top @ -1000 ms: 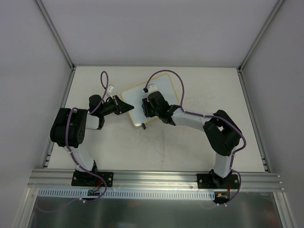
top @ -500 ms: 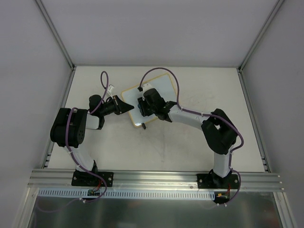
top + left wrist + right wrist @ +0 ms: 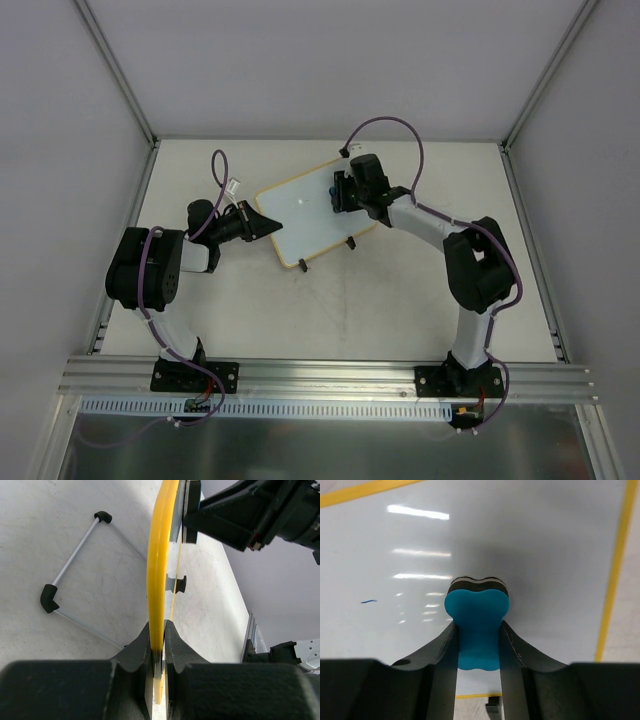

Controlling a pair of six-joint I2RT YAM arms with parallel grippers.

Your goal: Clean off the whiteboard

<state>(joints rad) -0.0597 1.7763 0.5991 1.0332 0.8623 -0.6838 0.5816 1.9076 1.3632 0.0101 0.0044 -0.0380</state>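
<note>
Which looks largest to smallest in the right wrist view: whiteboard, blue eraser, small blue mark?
1. whiteboard, filling most of the frame.
2. blue eraser, enlarged by nearness to the camera.
3. blue mark, a tiny dash.

Eraser [image 3: 477, 625] on whiteboard [image 3: 300, 220], apparently right half

Whiteboard [image 3: 300, 215]: glossy white face, yellow frame, black clip feet [image 3: 350, 243]; one short blue stroke [image 3: 368, 601] on the face.
Eraser [image 3: 477, 630]: bright blue body, black felt with pale stripe.
Desk [image 3: 400, 300]: off-white, faint grey scuffs.
Cables [image 3: 390, 120]: purple.
Arms [image 3: 425, 222]: white links, black joints.
</note>
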